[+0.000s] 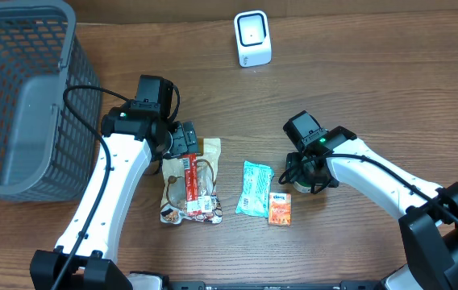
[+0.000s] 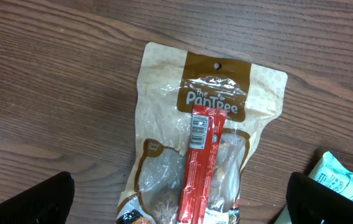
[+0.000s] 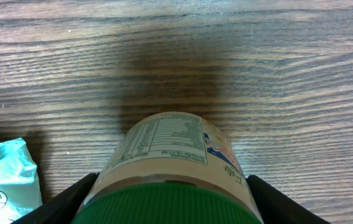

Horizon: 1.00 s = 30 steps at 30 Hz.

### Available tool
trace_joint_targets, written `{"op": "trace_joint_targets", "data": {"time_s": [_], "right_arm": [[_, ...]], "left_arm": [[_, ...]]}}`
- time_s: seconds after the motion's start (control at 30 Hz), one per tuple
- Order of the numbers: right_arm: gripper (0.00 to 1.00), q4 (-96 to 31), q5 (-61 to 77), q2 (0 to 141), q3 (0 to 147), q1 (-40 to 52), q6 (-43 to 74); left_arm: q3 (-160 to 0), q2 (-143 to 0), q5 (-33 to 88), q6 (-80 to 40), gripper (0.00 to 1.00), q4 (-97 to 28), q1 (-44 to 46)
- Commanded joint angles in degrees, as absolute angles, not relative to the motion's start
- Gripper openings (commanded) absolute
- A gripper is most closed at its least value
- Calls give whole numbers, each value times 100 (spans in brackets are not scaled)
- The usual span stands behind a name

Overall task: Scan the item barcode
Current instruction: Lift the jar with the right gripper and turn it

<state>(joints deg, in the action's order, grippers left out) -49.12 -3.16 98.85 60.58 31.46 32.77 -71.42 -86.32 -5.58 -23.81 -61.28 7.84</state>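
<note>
The jar [image 3: 167,149] is noted not yet gripped, its green lid [image 3: 170,205] between the part-open right jaws, the left jaws released over the snack bag [image 2: 164,124]; it is judged best lifted level and turned until the unseen barcode faces the scanner [image 1: 252,38].

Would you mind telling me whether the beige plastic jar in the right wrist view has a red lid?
No, the beige plastic jar carries a green ribbed lid at the end nearest the camera.
</note>
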Motion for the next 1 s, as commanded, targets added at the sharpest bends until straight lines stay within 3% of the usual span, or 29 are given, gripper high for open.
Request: {"op": "trace_joint_targets", "data": {"time_s": [0.0,0.43,0.67,0.77,0.97], "right_arm": [[72,-4908,-292,9883,5913,3116,3256],[72,-4698,-292,9883,5710,3116,3256],[54,-4733,-292,9880,5754,3105,3273],[41,-5096,-268,9865,6029,3035,3297],[26,-5896,567,9717,6801,2641,3299]], "left_arm": [[-7238,-8648,-530,-2443,100,-6123,790],[-7238,-8648,-530,-2443,100,-6123,790],[-7238,-8648,-530,-2443,100,-6123,790],[-7238,-8648,-530,-2443,100,-6123,790],[-7238,-8648,-530,-2443,100,-6123,790]]}}
